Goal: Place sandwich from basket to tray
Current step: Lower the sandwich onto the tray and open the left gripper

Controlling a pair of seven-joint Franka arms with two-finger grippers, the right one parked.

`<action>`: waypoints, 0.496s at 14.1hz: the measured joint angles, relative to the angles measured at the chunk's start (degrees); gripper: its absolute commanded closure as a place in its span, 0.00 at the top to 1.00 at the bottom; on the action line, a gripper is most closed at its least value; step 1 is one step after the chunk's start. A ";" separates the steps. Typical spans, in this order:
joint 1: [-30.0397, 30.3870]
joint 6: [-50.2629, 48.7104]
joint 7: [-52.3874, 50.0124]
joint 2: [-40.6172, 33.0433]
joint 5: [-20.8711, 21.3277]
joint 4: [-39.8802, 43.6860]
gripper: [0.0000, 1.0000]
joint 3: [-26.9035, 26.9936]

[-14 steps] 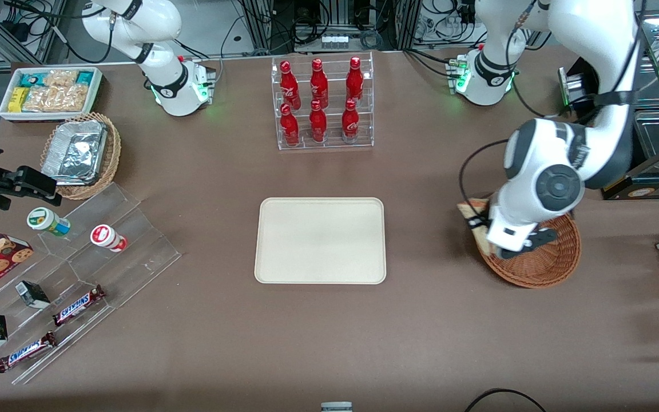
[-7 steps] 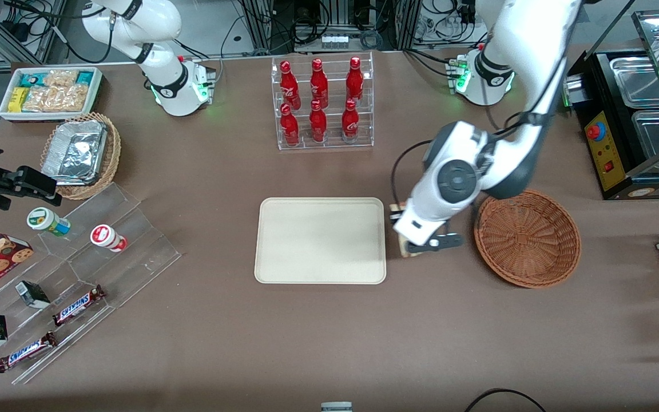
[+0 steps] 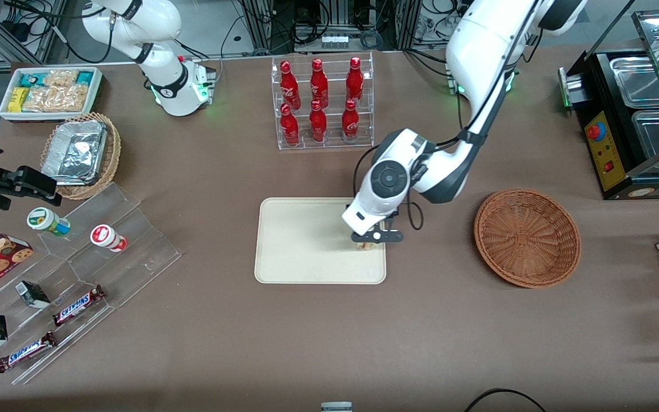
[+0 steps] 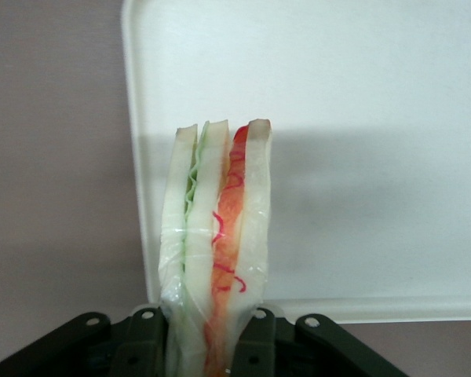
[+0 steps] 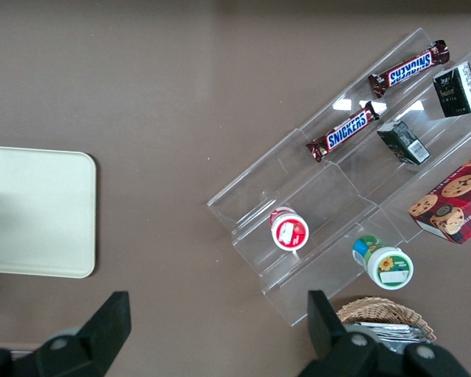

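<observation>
the end effector [image 3: 376, 237] was clenched on the sandwich [image 4: 217, 236], its two fingers [image 4: 255, 345] pinching the wedge from either side near the base, so that the bread stood on edge with the green and red-orange filling facing the wrist camera. in the front view the sandwich [image 3: 367, 246] showed only as a small pale corner under the end effector, hanging over the tray [image 3: 301, 240] at the end nearest the basket [image 3: 527, 237], which sat emptied and well apart toward the working arm's end of the worktop [image 3: 421, 332].

the step in hand looked to be the set-down. to do it well, my judgement is that the wedge should be carried a little farther in over the tray before lowering, since the wrist view showed the tray's rim [image 4: 137, 204] running just beside the sandwich and the corner close under the fingers. lowering here could have landed one slice on the rim and tipped the wedge onto the worktop. a slow descent until the bread's lower edge touched the flat surface, then a release, seemed safest; whether it had touched yet could not be told.

the tray's flat was bare, so there was plenty of room toward its middle. the rack of red bottles [image 3: 322, 103] stood farther from the front camera than the tray and apart from it, and the arm's elbow passed near it. nothing else crowded the path.
</observation>
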 measured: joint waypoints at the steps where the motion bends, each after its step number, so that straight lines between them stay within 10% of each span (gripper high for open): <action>1: -0.55 0.00 0.52 1.16 0.11 1.71 0.28 0.00; 7: -2.77 0.01 1.59 5.05 1.41 4.03 0.33 0.02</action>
